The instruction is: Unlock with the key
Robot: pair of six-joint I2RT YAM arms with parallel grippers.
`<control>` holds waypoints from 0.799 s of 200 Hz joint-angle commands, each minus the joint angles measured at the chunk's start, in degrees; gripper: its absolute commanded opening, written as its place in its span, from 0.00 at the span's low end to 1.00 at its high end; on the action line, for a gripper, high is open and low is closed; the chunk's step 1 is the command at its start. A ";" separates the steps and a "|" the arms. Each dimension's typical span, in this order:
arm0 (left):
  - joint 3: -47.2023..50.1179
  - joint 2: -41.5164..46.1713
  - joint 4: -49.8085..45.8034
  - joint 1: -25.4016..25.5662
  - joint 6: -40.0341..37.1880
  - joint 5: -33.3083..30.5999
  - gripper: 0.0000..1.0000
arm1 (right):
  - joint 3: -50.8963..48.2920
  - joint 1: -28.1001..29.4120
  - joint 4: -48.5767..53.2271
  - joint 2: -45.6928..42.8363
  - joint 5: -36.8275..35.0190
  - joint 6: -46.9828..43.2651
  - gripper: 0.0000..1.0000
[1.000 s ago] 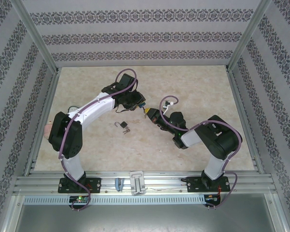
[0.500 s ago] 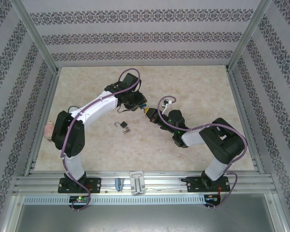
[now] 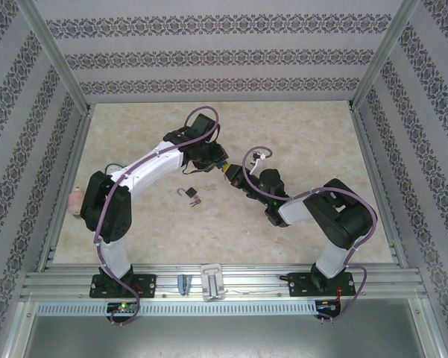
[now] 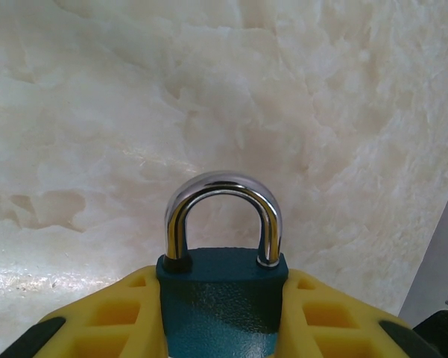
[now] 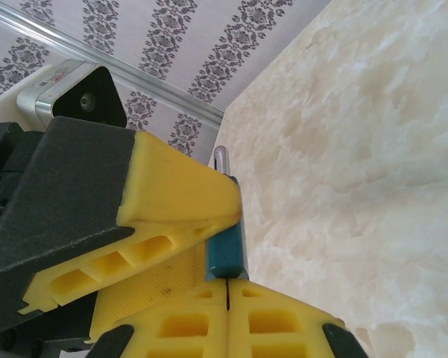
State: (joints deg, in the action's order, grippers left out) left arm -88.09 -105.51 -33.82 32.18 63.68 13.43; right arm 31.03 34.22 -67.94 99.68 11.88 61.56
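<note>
Left gripper [image 4: 222,322] was clamped narrow on the teal padlock [image 4: 222,287], closed shackle [image 4: 222,195] poking past the fingertips. Right gripper [image 5: 229,292] was pinched fully together, tips against the padlock's body; couldn't tell if it held a key. Top view added a second lock [image 3: 189,195] lying on the table [image 3: 305,134], near-left of the teal padlock.

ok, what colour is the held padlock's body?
Dark teal padlock body; left wrist view shows it best.

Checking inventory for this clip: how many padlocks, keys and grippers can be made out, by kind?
Padlocks: 2 (teal padlock in the left gripper; loose padlock on the table)
Grippers: 2 (left gripper, right gripper)
Keys: a small bunch on the table beside the loose padlock, too small to tell how many
Total: 4, plus the keys
</note>
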 commanded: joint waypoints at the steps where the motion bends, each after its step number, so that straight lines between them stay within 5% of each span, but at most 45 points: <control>1: 1.06 2.07 -0.63 2.47 0.33 4.74 0.26 | 1.05 -0.97 -2.87 -0.52 -0.79 0.29 0.00; 51: 2.16 3.84 -1.34 0.70 -1.17 0.92 0.26 | -5.49 -1.17 -0.13 -5.75 1.19 -0.22 0.22; 160: 3.77 4.66 1.05 1.12 -0.50 2.91 0.26 | -6.39 0.85 -0.17 -6.93 4.85 0.00 0.32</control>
State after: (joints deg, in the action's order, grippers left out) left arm -84.51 -103.74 -34.22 32.32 63.44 15.20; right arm 23.44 34.39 -66.43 91.66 15.03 61.56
